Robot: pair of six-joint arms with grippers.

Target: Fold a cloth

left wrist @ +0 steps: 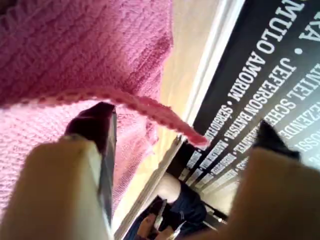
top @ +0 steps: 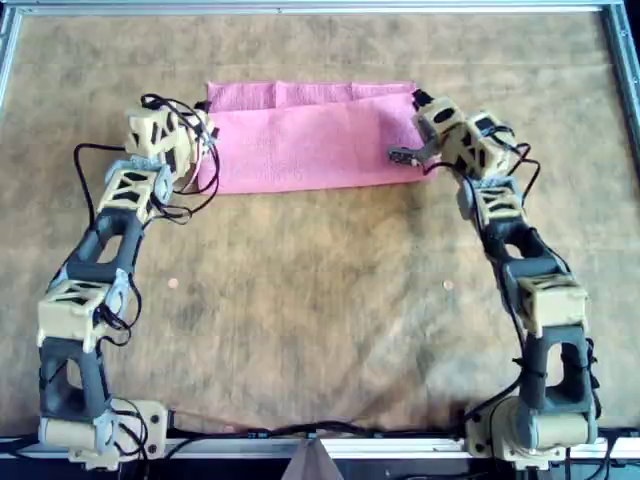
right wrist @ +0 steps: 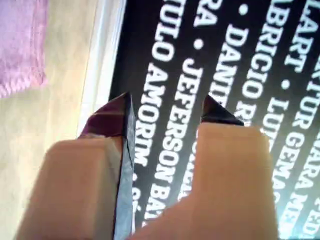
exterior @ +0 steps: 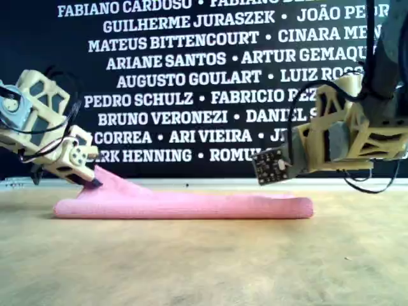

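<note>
The pink cloth (top: 310, 140) lies folded into a long band at the back of the table; it also shows in the exterior view (exterior: 185, 205). My first gripper (top: 203, 135) is at the cloth's end on the overhead view's left. Its jaws stand wide open (left wrist: 182, 132), and a raised hem of the cloth (left wrist: 75, 50) runs across the gap, lifted a little off the table (exterior: 105, 180). My second gripper (top: 420, 100) is open and empty (right wrist: 167, 107), held above the table at the other end, with the cloth's corner (right wrist: 20, 45) off to one side.
The table is covered by a brown mat (top: 320, 300) inside a metal frame (top: 320, 8). A black banner with white names (exterior: 210, 76) stands right behind the table's far edge. A small circuit board (exterior: 274, 166) hangs from the arm on the exterior view's right.
</note>
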